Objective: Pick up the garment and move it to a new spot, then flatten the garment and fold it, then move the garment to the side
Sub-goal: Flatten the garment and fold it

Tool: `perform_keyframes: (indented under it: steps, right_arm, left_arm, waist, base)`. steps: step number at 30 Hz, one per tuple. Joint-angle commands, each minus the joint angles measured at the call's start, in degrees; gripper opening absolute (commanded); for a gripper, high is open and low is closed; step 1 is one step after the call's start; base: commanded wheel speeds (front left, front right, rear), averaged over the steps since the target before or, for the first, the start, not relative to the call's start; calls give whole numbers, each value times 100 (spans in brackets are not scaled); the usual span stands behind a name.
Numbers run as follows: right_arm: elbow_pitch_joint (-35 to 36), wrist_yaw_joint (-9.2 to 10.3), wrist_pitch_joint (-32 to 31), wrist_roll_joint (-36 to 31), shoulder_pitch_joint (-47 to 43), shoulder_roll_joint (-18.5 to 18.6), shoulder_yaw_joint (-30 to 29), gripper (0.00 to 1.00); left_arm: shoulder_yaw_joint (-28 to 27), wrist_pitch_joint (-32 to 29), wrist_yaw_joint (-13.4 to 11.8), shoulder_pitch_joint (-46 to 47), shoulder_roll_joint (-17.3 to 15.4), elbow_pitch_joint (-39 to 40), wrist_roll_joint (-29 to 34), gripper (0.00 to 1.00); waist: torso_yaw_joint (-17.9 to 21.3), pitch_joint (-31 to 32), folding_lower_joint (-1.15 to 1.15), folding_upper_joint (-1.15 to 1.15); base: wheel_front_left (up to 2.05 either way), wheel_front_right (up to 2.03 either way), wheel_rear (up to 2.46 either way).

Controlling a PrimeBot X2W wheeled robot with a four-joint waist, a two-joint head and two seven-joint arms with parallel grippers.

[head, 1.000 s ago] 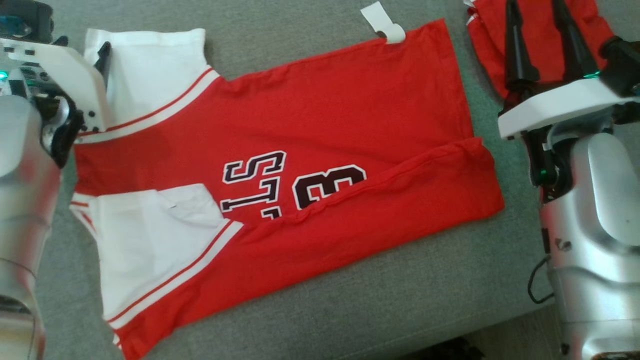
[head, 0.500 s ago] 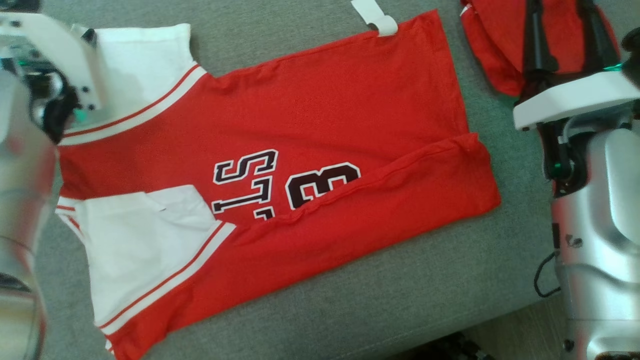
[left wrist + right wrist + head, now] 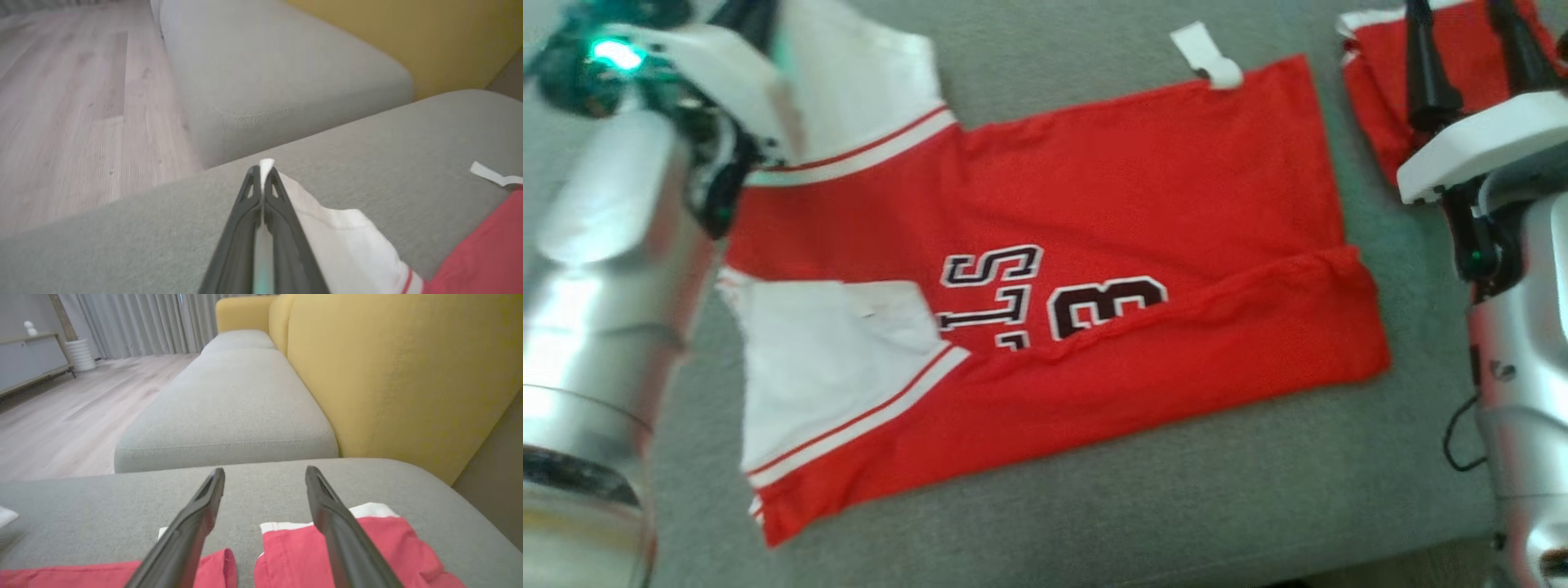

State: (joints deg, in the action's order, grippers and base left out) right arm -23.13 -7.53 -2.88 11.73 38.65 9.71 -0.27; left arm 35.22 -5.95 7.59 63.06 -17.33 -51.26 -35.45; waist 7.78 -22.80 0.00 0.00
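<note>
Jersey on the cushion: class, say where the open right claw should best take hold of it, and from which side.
Probably its far hem corner beside the white tag, from the right: that edge lies flat and free, and the left claw pinches the far white sleeve.

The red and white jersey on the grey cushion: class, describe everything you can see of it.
The red and white jersey lies spread on the grey cushion, thin cloth, white sleeves with red stripes. Its near edge is folded over, hiding part of the dark, white-edged lettering. A white tag sticks out of the far edge. The left gripper is shut on the far white sleeve.
</note>
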Motion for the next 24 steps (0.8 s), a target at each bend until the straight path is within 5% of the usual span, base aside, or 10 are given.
perform_keyframes:
  steps: [1,10,24]
  right_arm:
    - [58,4,-70,75,153,106,137,100]
    - [-986,4,-495,526,220,824,682,100]
    - [-2360,4,-974,1111,703,1374,1368,100]
  left_arm:
    - [-49,154,-10,118,-158,301,-39,0]
    - [514,492,-10,-431,-95,1429,-122,0]
    - [723,136,-182,-1093,-274,2836,-263,0]
  waist:
    - [-281,189,0,0]
    - [-999,421,0,0]
    - [-1409,287,0,0]
  base:
    - [0,0,0]
    - [0,0,0]
    - [0,0,0]
